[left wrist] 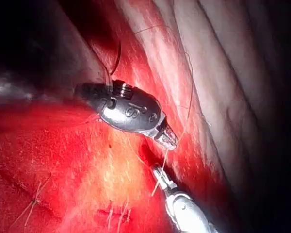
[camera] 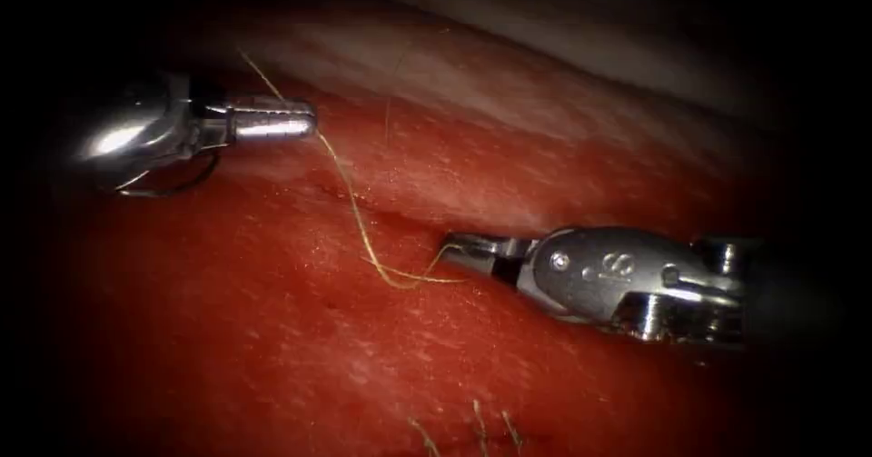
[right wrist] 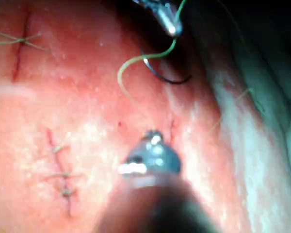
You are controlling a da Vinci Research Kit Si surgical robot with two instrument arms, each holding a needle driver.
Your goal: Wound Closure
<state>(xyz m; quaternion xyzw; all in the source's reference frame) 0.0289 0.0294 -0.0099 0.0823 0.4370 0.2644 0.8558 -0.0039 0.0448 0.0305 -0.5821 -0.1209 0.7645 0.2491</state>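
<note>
The left tool (camera: 304, 119) hovers over the tissue (camera: 272, 330) left of the cut (camera: 400, 216), jaws shut on the yellow thread (camera: 350, 198). The thread slants down from those jaws, loops on the tissue and rises to the right tool (camera: 454, 243), whose jaws are shut on it at the cut's edge. The dark curved needle (camera: 186, 183) hangs under the left tool's wrist, free of both jaws; I cannot tell if it touches the tissue. The left wrist view has the left tool (left wrist: 169, 137), right tool (left wrist: 157, 171) and thread (left wrist: 160, 174). The right wrist view has the needle (right wrist: 162, 75) and thread (right wrist: 136, 60).
Older stitched cuts with short thread ends lie nearby (right wrist: 63, 172) (right wrist: 22, 41) (left wrist: 116, 213), and cut thread ends stick up at the near edge (camera: 477, 425). The tissue is red. A pale ridge of tissue (camera: 509, 75) rises behind the cut.
</note>
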